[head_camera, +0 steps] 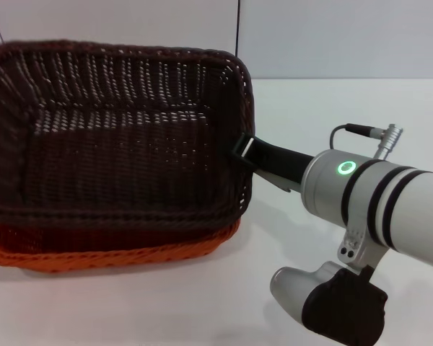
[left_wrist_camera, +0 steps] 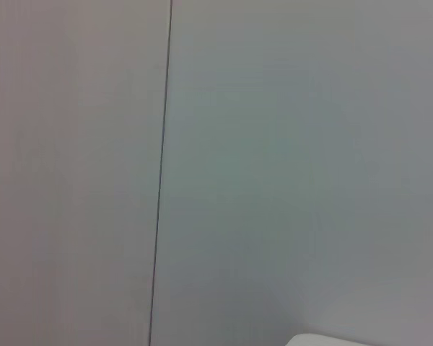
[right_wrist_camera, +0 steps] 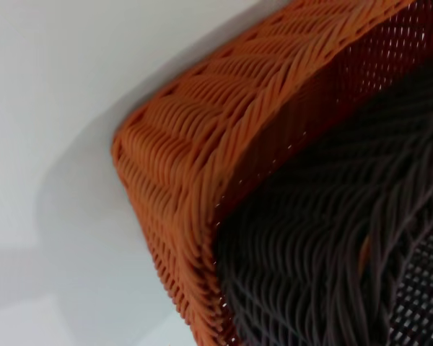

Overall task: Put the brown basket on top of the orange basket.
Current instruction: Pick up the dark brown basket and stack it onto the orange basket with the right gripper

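On the white counter (head_camera: 310, 108) the orange basket (head_camera: 108, 254) sits underneath the brown basket (head_camera: 115, 137), which is nested into it, its right rim between the jaws of the right gripper (head_camera: 244, 152).

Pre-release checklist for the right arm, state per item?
1. brown basket sits inside the orange basket: ok.
2. Seated level: not ok, its left end rides high.
3. right gripper on the brown basket's right rim: ok.
4. Finger state on that rim: cannot tell.
5. Orange basket flat on the table: ok.
6. Left gripper clear: ok.
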